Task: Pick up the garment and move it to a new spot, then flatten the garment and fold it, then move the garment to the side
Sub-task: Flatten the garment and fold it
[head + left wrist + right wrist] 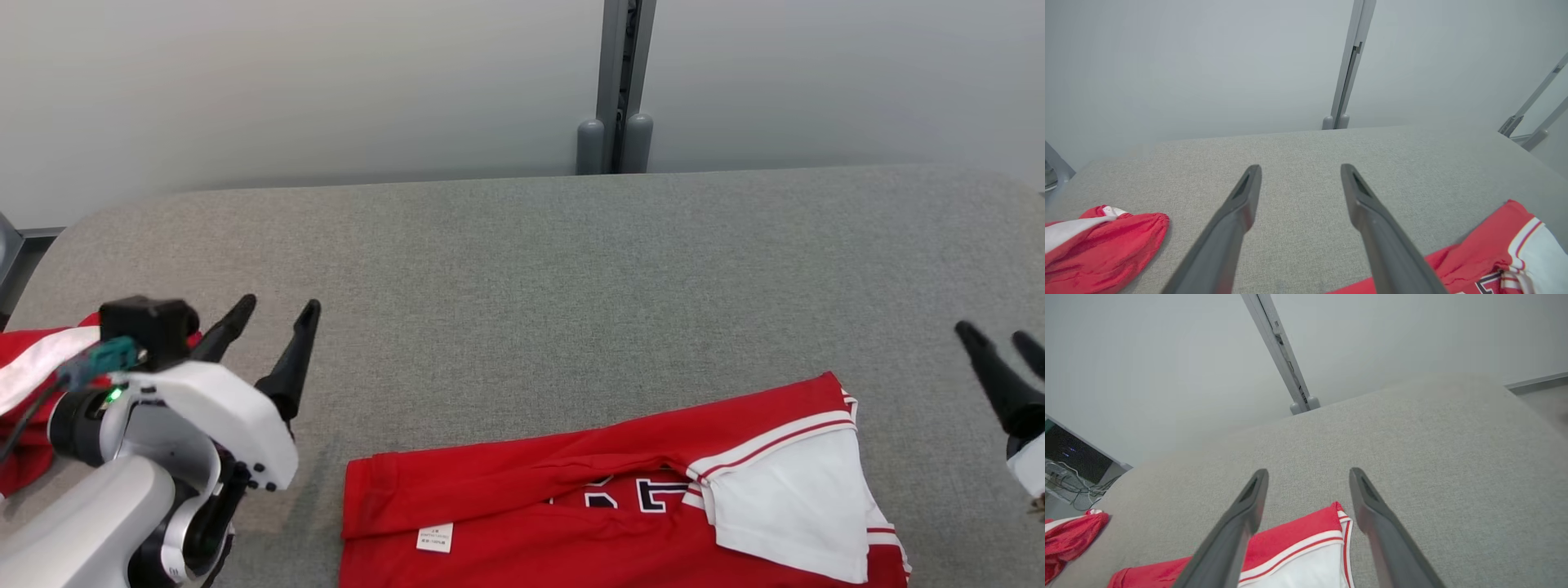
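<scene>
A red jersey with white sleeves and striped trim (620, 506) lies folded flat at the near middle of the grey padded table (522, 278); a sleeve is turned over its right part and a white label shows at its left. My left gripper (273, 318) hangs open above bare table, left of the jersey (1494, 249). At the head view's right edge my right gripper (1004, 343) stands open, to the right of the jersey. In the right wrist view the jersey's striped corner (1314, 539) lies below and between the right gripper's fingers (1241, 522).
A second red and white garment (33, 384) lies bunched at the table's left edge, behind my left arm, also seen as a red heap (1098, 245). A grey post (616, 90) stands against the wall behind the table. The table's far half is bare fabric.
</scene>
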{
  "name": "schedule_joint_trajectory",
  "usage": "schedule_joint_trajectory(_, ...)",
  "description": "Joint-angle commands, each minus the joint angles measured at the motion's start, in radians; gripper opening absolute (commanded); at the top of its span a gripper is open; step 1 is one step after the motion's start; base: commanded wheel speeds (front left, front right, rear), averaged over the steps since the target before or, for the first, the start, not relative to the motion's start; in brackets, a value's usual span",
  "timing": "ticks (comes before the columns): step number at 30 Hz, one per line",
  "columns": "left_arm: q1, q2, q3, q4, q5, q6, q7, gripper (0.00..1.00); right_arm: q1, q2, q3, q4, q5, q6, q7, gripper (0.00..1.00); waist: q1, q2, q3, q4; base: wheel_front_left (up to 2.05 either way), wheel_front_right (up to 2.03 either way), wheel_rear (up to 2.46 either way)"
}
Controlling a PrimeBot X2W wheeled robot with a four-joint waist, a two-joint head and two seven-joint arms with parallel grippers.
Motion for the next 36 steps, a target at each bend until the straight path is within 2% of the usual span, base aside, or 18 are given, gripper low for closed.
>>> schedule_joint_trajectory(1, 0.017, 0.003, 0.004, 0.005, 0.011, 0.008, -0.014, 1.0, 0.006, 0.004, -0.002, -0.007, -0.002, 0.002, -0.025, 1.0, 0.0, -0.0001, -0.002, 0.002, 0.0, 0.0, 0.0)
schedule_joint_trajectory(6, 0.089, -0.035, 0.046, 0.035, 0.036, 0.037, -0.183, 1.0, 0.059, 0.016, 0.016, 0.008, -0.093, 0.002, -0.283, 1.0, 0.0, -0.0001, -0.011, 0.014, 0.0, 0.0, 0.0)
schedule_joint_trajectory(8, 0.119, -0.051, 0.06, 0.055, 0.045, 0.045, -0.225, 1.0, 0.081, 0.04, 0.018, 0.032, -0.107, 0.002, -0.371, 1.0, 0.0, -0.0001, -0.016, 0.016, 0.0, 0.0, 0.0)
schedule_joint_trajectory(12, 0.187, -0.098, 0.113, 0.081, 0.074, 0.039, -0.262, 1.0, 0.124, 0.059, 0.028, 0.087, -0.129, 0.002, -0.503, 1.0, 0.0, -0.0001, -0.02, 0.02, 0.0, 0.0, 0.0)
schedule_joint_trajectory(15, 0.241, -0.142, 0.184, 0.085, 0.116, 0.025, -0.265, 1.0, 0.147, 0.061, 0.045, 0.138, -0.128, 0.002, -0.559, 1.0, 0.0, -0.0001, -0.019, 0.022, 0.0, 0.0, 0.0)
schedule_joint_trajectory(19, 0.314, -0.203, 0.268, 0.079, 0.194, -0.017, -0.265, 1.0, 0.161, 0.049, 0.073, 0.206, -0.114, 0.002, -0.585, 1.0, 0.0, -0.0001, -0.012, 0.027, 0.0, 0.0, 0.0)
schedule_joint_trajectory(23, 0.343, -0.242, 0.315, 0.088, 0.243, -0.059, -0.265, 1.0, 0.133, 0.031, 0.109, 0.293, -0.094, 0.002, -0.562, 1.0, 0.0, -0.0001, -0.002, 0.034, 0.0, 0.0, 0.0)
schedule_joint_trajectory(30, 0.323, -0.285, 0.326, 0.104, 0.287, -0.117, -0.266, 1.0, 0.037, 0.018, 0.19, 0.514, -0.032, 0.002, -0.501, 1.0, 0.0, -0.0001, 0.018, 0.068, 0.0, 0.0, 0.0)
schedule_joint_trajectory(36, 0.313, -0.295, 0.324, 0.125, 0.295, -0.133, -0.265, 1.0, -0.028, 0.024, 0.204, 0.707, -0.022, 0.002, -0.453, 1.0, 0.0, -0.0001, 0.025, 0.12, 0.0, 0.0, 0.0)
